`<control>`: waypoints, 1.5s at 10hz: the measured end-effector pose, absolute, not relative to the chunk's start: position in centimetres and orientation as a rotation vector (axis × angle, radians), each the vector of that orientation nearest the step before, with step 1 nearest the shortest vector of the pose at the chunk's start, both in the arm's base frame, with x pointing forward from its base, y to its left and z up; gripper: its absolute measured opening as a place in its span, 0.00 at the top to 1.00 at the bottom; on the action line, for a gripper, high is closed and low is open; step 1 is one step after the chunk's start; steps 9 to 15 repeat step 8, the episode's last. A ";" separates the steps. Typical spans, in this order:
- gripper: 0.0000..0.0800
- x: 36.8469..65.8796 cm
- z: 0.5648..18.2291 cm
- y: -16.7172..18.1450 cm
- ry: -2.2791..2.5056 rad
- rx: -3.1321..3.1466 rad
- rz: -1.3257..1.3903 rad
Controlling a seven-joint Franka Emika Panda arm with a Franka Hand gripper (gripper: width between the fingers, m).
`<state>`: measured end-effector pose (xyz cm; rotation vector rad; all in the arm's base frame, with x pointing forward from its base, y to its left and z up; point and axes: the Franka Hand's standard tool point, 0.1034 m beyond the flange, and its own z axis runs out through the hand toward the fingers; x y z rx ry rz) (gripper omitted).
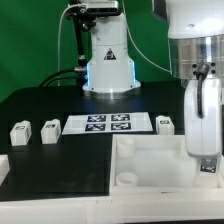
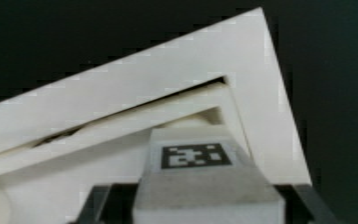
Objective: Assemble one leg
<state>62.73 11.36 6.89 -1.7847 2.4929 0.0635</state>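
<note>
My gripper [image 1: 204, 162] hangs over the near right part of the large white tray [image 1: 150, 170]. In the wrist view the gripper [image 2: 202, 208] is shut on a white leg [image 2: 197, 175]. The leg's black-and-white tag [image 2: 195, 155] faces the camera, and a dark finger [image 2: 108, 202] presses on each side. The leg points at a corner of the tray [image 2: 176, 75], close to its raised rim. I cannot tell whether the leg touches the tray. In the exterior view the held leg is mostly hidden behind the gripper body.
Two loose legs [image 1: 20, 132] [image 1: 50, 129] lie on the black table at the exterior view's left. A third leg [image 1: 166, 123] lies beside the marker board [image 1: 105, 123]. The robot base [image 1: 108, 65] is at the back.
</note>
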 end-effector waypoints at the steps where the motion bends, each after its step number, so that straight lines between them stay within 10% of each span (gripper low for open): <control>1: 0.57 62.6 6.8 11.4 2.492 -1.790 0.066; 2: 0.34 62.6 6.8 11.4 2.492 -1.791 0.066; 4: 0.22 62.2 6.8 11.9 2.469 -1.797 0.042; 7: 0.19 61.1 10.0 13.0 2.428 -1.804 0.055; 15: 0.19 61.0 9.7 12.9 2.430 -1.809 0.056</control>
